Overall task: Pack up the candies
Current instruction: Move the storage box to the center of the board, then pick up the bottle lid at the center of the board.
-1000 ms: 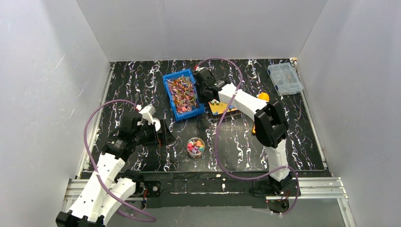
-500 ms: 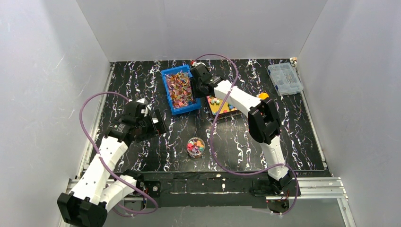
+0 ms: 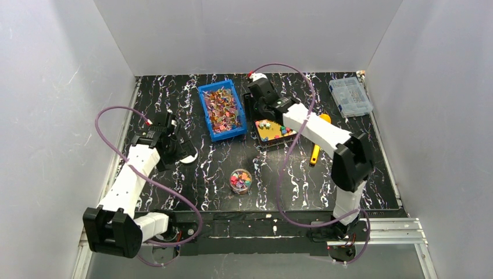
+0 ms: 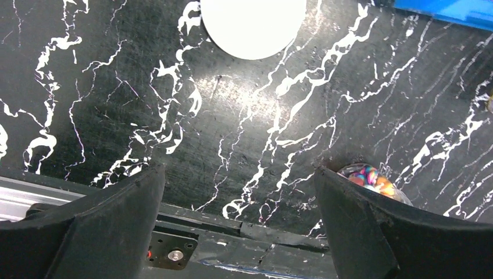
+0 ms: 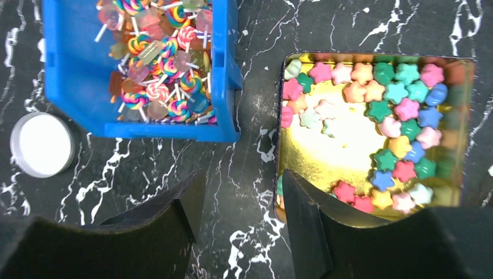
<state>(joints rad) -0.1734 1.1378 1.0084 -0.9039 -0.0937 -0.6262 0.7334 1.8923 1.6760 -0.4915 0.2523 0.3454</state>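
Observation:
The candies are small bright star-shaped sweets. Many lie in a gold tray [image 5: 349,157] [image 3: 270,131], and more fill a small round clear jar [image 3: 240,181] [image 4: 372,176]. My right gripper [image 5: 244,200] [image 3: 253,114] is open and holds nothing. It hangs over bare table between a blue bin [image 5: 75,75] [image 3: 221,110] and the tray, its right finger over the tray's left rim. My left gripper [image 4: 238,180] [image 3: 176,146] is wide open and holds nothing, near a white lid [image 4: 253,26] [image 3: 188,158]. Its right finger hides part of the jar.
The blue bin holds lollipops and wrapped sweets. A clear compartment box [image 3: 349,96] stands at the back right. A yellow-handled tool [image 3: 317,148] lies right of the tray. The white lid [image 5: 42,144] lies left of the bin's near end. Grey walls enclose the black marbled table.
My right gripper has opened and moved right, off the blue bin's edge into the gap beside the tray; the bin sits slightly farther back-left. My left arm has drawn back to the left.

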